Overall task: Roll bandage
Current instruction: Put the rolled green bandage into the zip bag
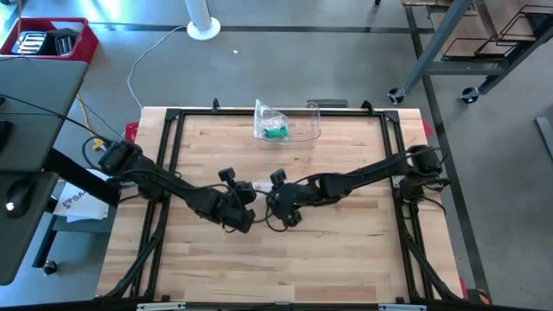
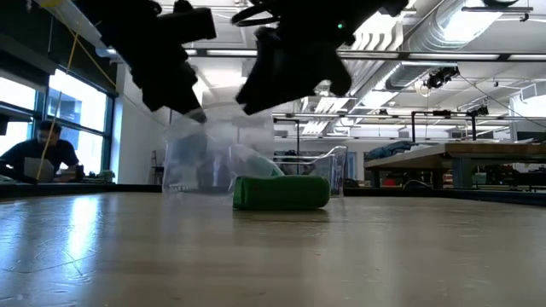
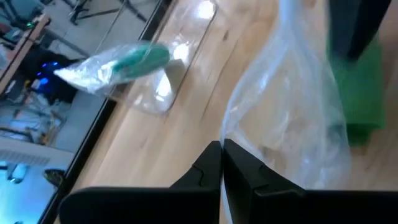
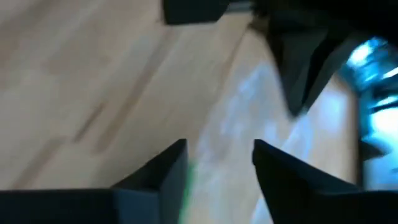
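Bench-level view shows green bandage roll (image 2: 281,192) lying on the bench (image 1: 346,250). Left end effector (image 3: 221,163) pinches a clear plastic bag (image 3: 292,118); right end effector (image 4: 217,163) is close by. Clear tray (image 1: 302,121) holds another bagged roll (image 1: 275,130).

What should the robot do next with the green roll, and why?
Probably lift the clear plastic bag away with the left gripper, whose fingers are shut on it. The green bandage roll already lies on the table, and the right gripper is open, so it could then take the roll.
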